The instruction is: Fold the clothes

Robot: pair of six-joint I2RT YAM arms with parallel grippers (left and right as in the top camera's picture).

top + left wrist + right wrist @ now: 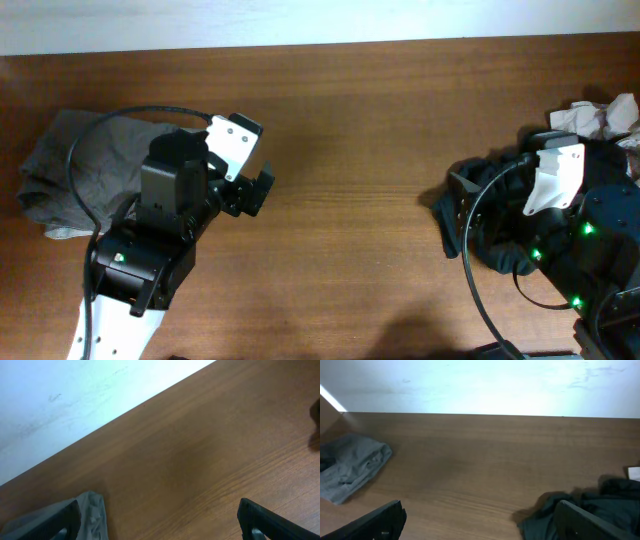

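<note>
The clothes, grey-olive shorts point(65, 165), lie folded in a flat bundle at the table's far left, partly under my left arm's cable. An edge of the shorts point(92, 510) shows beside the left finger in the left wrist view. Across the table, the right wrist view catches the shorts point(352, 465) from afar. My left gripper point(256, 192) hovers just right of them, open, nothing between its fingers point(55, 520). My right gripper point(480, 522) is open and empty at the table's right, pointing toward the back, with dark cloth by its right finger point(590, 522).
A pile of black garments point(500, 240) lies under and around the right arm, and its edge point(545, 512) reaches toward the middle. A crumpled pale cloth point(600, 115) sits at the back right. Bare wooden tabletop point(360, 200) spans the space between the arms.
</note>
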